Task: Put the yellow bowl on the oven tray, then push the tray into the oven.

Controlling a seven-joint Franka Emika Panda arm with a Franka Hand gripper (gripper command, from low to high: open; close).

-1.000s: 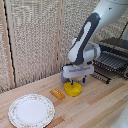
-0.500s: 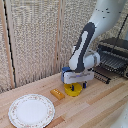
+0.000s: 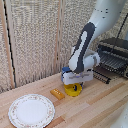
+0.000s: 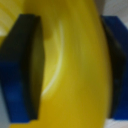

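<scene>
The yellow dish (image 3: 73,89) sits on the wooden table near the middle of the exterior view. My gripper (image 3: 74,84) is lowered right onto it. In the wrist view the yellow dish (image 4: 70,65) fills the space between the two blue-tipped fingers (image 4: 27,67), which stand wide apart on either side of it, so the gripper looks open. The baking sheet (image 3: 106,67) is a dark wire rack sticking out of the oven (image 3: 116,49) at the exterior view's right, apart from the dish.
A small orange-yellow block (image 3: 57,93) lies just to the left of the dish in the exterior view. A large white floral-rimmed plate (image 3: 31,110) lies at the front left. A blue object (image 3: 65,70) is partly hidden behind the hand. A woven screen stands behind the table.
The arm has settled slightly lower over the yellow dish. The dish, block and plate have not moved.
</scene>
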